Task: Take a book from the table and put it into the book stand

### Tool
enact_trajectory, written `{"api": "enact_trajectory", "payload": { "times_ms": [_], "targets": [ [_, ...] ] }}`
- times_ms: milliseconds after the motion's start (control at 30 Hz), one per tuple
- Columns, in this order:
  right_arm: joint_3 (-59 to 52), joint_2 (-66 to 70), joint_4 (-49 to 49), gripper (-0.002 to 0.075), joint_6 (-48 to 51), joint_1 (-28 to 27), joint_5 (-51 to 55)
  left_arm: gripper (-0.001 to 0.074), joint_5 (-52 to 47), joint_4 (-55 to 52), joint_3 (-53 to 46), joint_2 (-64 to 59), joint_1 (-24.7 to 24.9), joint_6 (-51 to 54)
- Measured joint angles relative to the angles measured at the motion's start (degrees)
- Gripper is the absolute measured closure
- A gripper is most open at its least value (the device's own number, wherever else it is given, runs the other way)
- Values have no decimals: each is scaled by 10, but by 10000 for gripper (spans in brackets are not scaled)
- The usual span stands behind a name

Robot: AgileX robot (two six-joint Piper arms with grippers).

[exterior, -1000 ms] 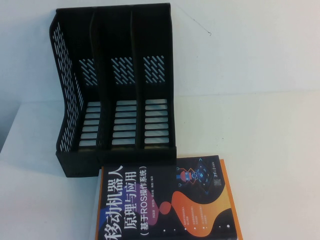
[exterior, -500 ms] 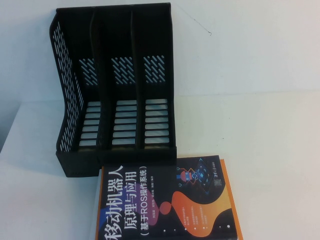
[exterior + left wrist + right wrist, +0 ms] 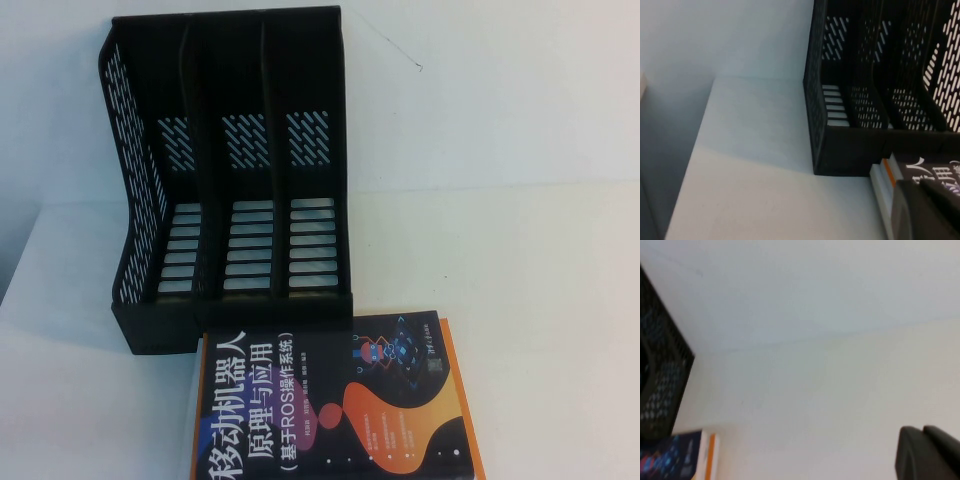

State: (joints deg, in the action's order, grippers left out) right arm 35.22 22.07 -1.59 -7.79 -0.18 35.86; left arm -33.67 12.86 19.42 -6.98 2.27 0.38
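The dark navy book (image 3: 330, 410) with a white Chinese title lies flat at the table's (image 3: 520, 300) front edge, just in front of the black three-slot book stand (image 3: 240, 180). All three slots are empty. Neither gripper shows in the high view. In the left wrist view my left gripper (image 3: 919, 184) is shut and empty, held high above the table, well short of the book's (image 3: 935, 172) corner nearest the stand (image 3: 865, 100). In the right wrist view my right gripper (image 3: 922, 430) is shut and empty over bare table, away from the book (image 3: 670, 460) and the stand (image 3: 660, 385).
The dark book rests on a second book with an orange border (image 3: 458, 390), whose white pages show in the left wrist view (image 3: 882, 187). A white wall rises behind the stand. The table drops off at its left edge (image 3: 695, 150).
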Motion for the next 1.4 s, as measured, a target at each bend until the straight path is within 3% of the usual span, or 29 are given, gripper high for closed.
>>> {"api": "enact_trajectory", "payload": {
  "times_ms": [233,433,533,800,1000,1267,1400],
  "targets": [
    [47,183,-240,718,222,0,94,738,7,108,-2,-33,0,-43],
    [50,357,-369,718,365,3,104,738,-31,281,-1,-156,0,65],
    [54,430,-375,718,385,32,83,738,-51,342,17,-232,0,130],
    [103,581,-369,718,373,185,6,738,-77,386,97,-403,0,221],
    [149,685,-344,718,343,211,-7,731,-84,390,138,-497,0,253],
    [184,774,-341,718,339,220,-8,527,-86,424,145,-569,0,298],
    [195,783,-336,718,339,240,-8,496,-86,427,145,-579,0,300]
  ]
}}
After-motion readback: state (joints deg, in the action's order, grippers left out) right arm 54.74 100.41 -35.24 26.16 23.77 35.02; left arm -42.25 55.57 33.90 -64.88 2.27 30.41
